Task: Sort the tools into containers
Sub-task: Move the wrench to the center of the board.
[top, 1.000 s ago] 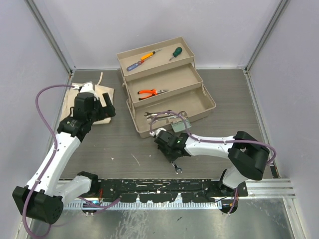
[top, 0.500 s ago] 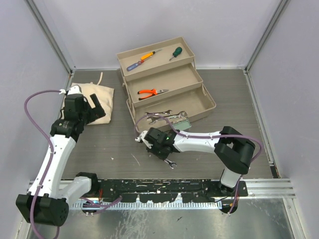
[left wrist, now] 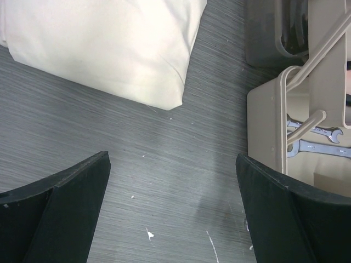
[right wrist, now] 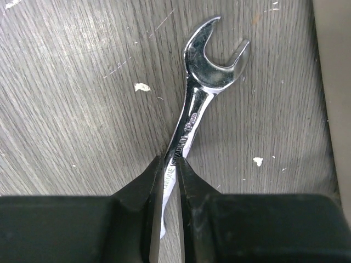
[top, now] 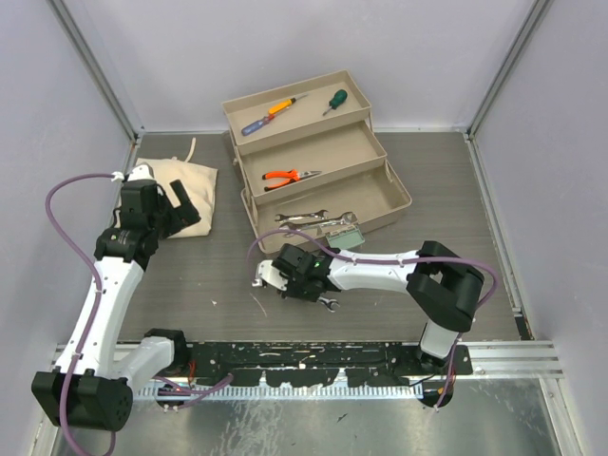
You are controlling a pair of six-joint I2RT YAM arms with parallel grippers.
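My right gripper (top: 283, 279) (right wrist: 173, 164) is shut on the shank of a silver open-end wrench (right wrist: 215, 60) (top: 329, 304), held low at the tabletop in front of the toolbox. The toolbox's stepped tan trays (top: 394, 204) stand open. The top tray holds an orange-handled and a blue-red screwdriver (top: 274, 111) and a green one (top: 335, 99). The middle tray holds orange-handled pliers (top: 288, 176). The bottom tray holds silver wrenches (top: 313, 218) (left wrist: 315, 141). My left gripper (top: 183, 203) (left wrist: 173, 189) is open and empty above the table left of the toolbox.
A cream cloth bag (top: 185, 180) (left wrist: 104, 44) lies on the table at the left, just behind my left gripper. The toolbox's tray corner (left wrist: 269, 126) is to the right of my left gripper. Grey walls close in the table on three sides.
My right gripper has swung left along the table with the wrench in it, turning it. My left arm pulled left and back a second ago and has since held still.
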